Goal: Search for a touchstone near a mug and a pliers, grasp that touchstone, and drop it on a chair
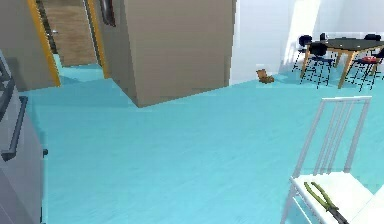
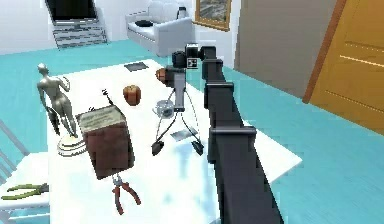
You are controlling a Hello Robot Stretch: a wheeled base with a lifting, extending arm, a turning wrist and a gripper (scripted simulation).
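A white table (image 2: pixel 250 140) carries a grey, glassy mug, red-handled pliers (image 2: pixel 124 191) and a small brown rounded lump (image 2: pixel 160 108). A darker brown lump (image 2: pixel 162 75) lies farther back. My arm (image 2: pixel 228 140) reaches over the table, and the gripper (image 2: pixel 176 135) hangs beside the small brown lump. It holds nothing. A white chair (image 1: pixel 335 135) stands at the forward view's bottom right with green-handled pliers (image 1: pixel 325 200) on its seat. That chair (image 2: pixel 22 205) and those green pliers (image 2: pixel 25 189) sit at the arm side view's lower left.
On the table also stand a grey statue (image 2: pixel 55 100), a brown box (image 2: pixel 106 145) and a dark flat thing (image 2: pixel 135 67). A sofa (image 2: pixel 160 28) and an orange door (image 2: pixel 350 60) lie beyond. Ahead, teal floor runs to a wall block (image 1: pixel 175 50) and a dining table (image 1: pixel 345 45) with dark chairs.
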